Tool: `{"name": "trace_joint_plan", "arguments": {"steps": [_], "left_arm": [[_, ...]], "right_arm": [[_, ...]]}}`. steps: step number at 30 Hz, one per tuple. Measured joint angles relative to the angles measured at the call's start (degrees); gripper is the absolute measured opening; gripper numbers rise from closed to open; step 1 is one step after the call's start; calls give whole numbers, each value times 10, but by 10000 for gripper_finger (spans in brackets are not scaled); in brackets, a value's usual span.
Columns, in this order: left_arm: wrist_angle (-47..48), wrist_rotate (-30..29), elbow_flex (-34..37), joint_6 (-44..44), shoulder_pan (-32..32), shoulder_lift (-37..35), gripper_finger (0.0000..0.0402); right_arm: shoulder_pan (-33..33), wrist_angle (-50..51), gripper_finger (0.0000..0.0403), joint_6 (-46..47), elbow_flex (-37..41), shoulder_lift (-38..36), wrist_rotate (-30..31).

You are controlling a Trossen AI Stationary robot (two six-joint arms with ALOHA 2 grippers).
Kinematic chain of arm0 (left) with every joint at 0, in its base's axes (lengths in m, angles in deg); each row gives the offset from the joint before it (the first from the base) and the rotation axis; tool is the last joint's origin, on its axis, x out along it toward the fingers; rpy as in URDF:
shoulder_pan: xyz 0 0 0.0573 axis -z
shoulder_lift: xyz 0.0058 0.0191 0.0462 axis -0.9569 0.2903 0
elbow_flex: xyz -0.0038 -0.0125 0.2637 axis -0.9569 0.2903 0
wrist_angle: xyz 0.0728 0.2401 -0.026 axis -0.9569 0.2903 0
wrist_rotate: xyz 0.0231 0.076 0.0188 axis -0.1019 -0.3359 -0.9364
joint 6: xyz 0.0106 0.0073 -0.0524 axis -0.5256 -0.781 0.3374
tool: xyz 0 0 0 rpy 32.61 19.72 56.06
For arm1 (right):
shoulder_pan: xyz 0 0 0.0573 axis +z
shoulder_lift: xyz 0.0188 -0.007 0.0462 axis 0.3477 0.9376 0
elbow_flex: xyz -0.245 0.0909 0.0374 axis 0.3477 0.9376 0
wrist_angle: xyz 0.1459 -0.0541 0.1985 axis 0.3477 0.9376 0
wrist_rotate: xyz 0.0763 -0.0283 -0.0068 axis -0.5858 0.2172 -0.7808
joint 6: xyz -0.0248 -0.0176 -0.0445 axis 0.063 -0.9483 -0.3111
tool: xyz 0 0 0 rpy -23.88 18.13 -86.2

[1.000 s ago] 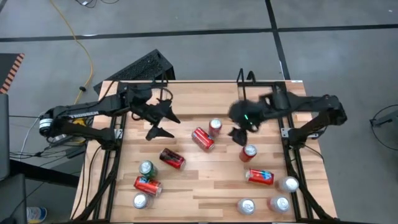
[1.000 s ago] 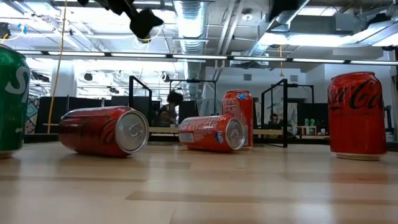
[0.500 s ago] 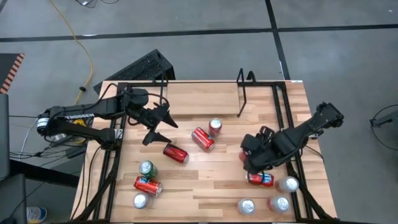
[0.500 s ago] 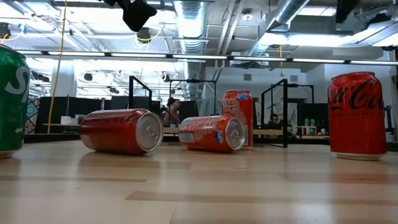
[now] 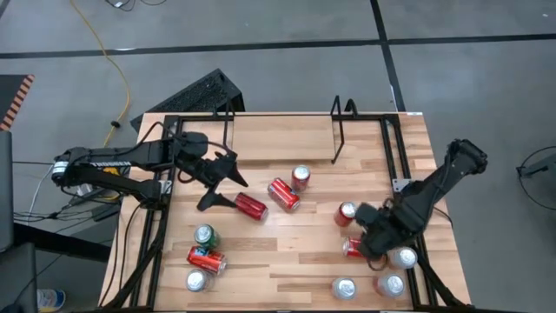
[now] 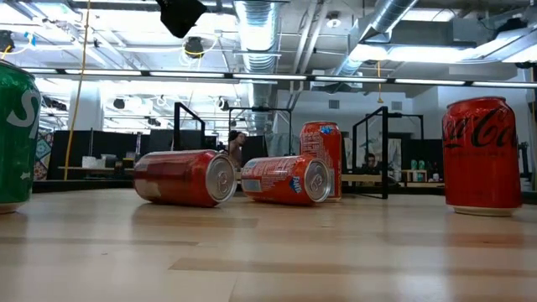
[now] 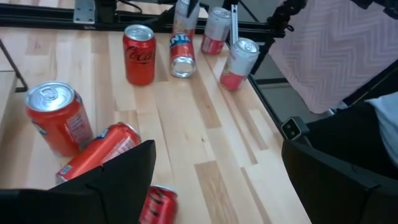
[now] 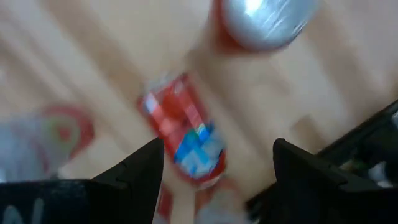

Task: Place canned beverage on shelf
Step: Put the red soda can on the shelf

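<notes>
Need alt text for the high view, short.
Overhead: wooden table scattered with soda cans; left gripper, jaws open, beside a tipped red can; right gripper, jaws open, over another tipped red can. Black wire shelf stands bare at the far edge.

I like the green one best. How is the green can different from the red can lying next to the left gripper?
The green can is green and stands upright; the red can is red and lies on its side. The red can lies right beside the left gripper; the green can sits farther from it. Both rest on the wooden table.

Glossy metal cans (image 5: 250,207) lie on a smooth pale wooden table (image 5: 295,252).
</notes>
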Motion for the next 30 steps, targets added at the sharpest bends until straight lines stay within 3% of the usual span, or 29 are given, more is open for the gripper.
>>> {"name": "trace_joint_plan", "arguments": {"steps": [8,13,25,30], "left_arm": [[0,-13,0,0,16,0,334],[-1,-19,0,0,22,0,334],[-2,-23,0,-15,22,0,334],[0,-23,0,-15,22,0,334]], "right_arm": [[30,-123,276,7,65,5,-1],[30,-137,276,-1,111,5,-33],[26,-126,276,-70,128,5,-28],[16,-177,276,-88,160,5,-49]]}}
